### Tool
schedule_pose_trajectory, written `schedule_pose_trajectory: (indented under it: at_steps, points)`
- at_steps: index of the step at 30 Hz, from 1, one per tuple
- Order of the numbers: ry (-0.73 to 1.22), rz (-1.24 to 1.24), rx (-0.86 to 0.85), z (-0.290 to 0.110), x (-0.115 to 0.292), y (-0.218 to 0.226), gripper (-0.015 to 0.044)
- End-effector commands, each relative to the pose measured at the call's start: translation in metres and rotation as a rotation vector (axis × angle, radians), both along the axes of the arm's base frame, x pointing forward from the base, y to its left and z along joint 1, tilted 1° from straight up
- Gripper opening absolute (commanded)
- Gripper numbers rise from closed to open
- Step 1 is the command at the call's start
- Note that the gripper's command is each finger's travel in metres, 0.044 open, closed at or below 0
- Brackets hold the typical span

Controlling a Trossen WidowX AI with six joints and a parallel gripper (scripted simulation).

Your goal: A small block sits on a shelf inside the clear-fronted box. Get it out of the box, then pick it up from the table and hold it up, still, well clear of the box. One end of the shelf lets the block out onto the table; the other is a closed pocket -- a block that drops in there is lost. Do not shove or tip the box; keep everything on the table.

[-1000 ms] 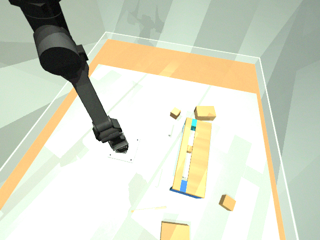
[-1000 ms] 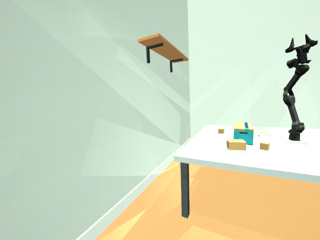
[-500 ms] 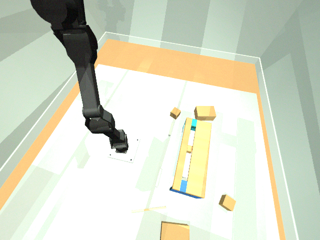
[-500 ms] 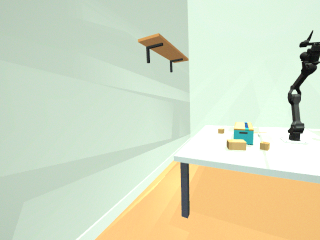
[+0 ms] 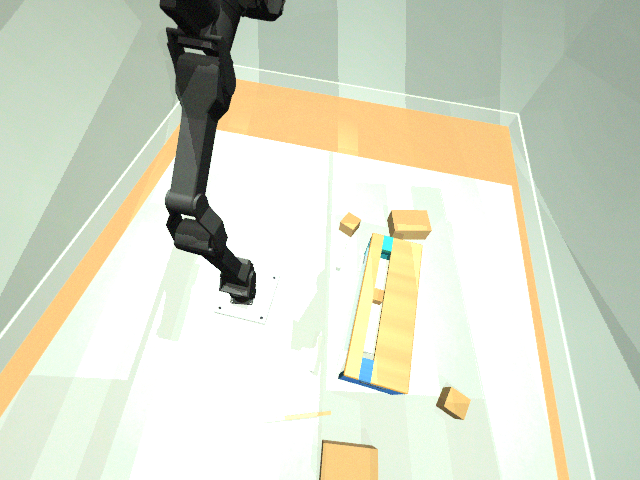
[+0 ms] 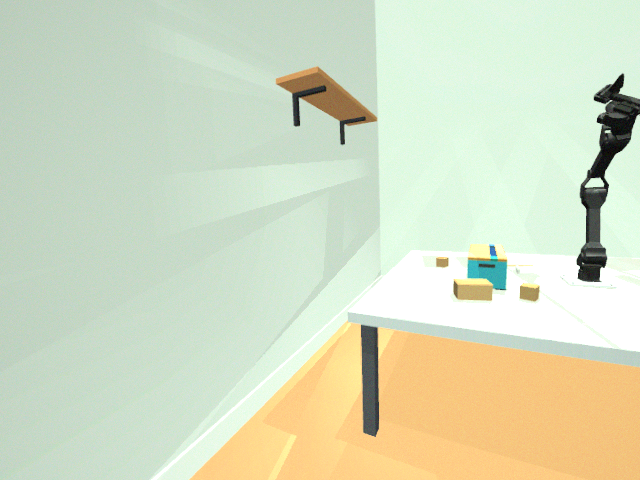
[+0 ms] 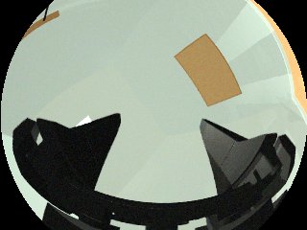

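Note:
The long box (image 5: pixel 398 315) (image 6: pixel 487 272) lies on the white table (image 5: pixel 155 392) (image 6: pixel 413 310), with a tan top, a teal end at the back and a blue end at the front. Through its open strip I see the small tan block (image 5: pixel 377 295) on the shelf, about midway along. My gripper (image 7: pixel 160 137) (image 6: pixel 620 85) is open and empty. It points up, high above the arm's base (image 5: pixel 241 295), far from the box. The wrist view shows my open fingers, walls, a brown panel, part of the wall shelf and a strip of orange floor.
Loose tan blocks lie around the box: a small one (image 5: pixel 349 223) and a larger one (image 5: pixel 409 224) by the teal end, one (image 5: pixel 453 402) by the blue end, and a flat one (image 5: pixel 347 459) at the front edge. A wall shelf (image 6: pixel 325 95) hangs far off.

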State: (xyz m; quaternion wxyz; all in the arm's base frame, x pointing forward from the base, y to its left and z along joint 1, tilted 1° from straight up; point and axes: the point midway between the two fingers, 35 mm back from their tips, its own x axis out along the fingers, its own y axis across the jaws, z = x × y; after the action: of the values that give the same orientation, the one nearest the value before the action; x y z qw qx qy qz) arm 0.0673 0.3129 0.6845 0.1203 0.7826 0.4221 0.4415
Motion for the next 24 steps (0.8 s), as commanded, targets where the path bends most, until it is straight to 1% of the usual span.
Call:
schedule_pose_trajectory:
  at_steps: [1,4,7,12,18,24]
  points:
    - [-0.005,-0.116,-0.167,-0.037,0.038,0.027,0.04]
    - [0.003,-0.201,-0.291,-0.065,0.07,0.037,0.04]
    - [0.04,-0.28,-0.436,-0.102,0.106,0.047,0.04]
    - [0.123,-0.401,-0.672,-0.165,0.164,0.046,0.04]
    - [0.26,-0.525,-0.952,-0.244,0.227,0.019,0.04]
    - [0.438,-0.615,-1.221,-0.319,0.274,-0.032,0.04]
